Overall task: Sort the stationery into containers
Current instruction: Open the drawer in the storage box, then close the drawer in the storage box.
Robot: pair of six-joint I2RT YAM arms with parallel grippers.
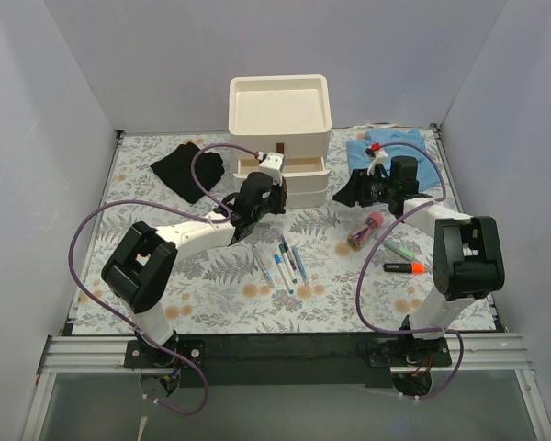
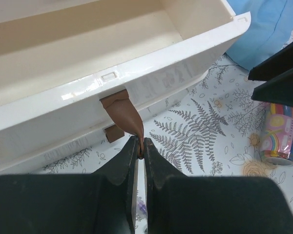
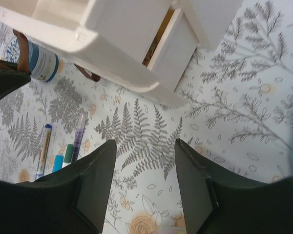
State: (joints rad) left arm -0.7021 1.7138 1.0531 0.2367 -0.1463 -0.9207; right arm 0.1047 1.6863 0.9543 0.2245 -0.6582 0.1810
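Observation:
The cream-white organiser [image 1: 280,110] stands at the back centre. One of its drawers [image 2: 112,63] is pulled partly out. My left gripper [image 2: 140,146] is shut on that drawer's brown handle [image 2: 122,109]; it also shows in the top view [image 1: 262,188]. My right gripper [image 3: 145,151] is open and empty above the mat, right of the organiser [image 1: 354,193]. Several pens [image 1: 280,262] lie in front of the organiser. A pink-capped tube [image 1: 363,230], a green marker [image 1: 399,250] and a black marker with an orange end [image 1: 404,268] lie to the right. A blue round tub [image 3: 43,62] sits near the open drawer.
A black cloth [image 1: 188,168] lies left of the organiser and a blue cloth [image 1: 395,152] right of it, behind my right gripper. A second brown handle [image 2: 113,132] shows below the open drawer. Grey walls enclose the floral mat [image 1: 211,294].

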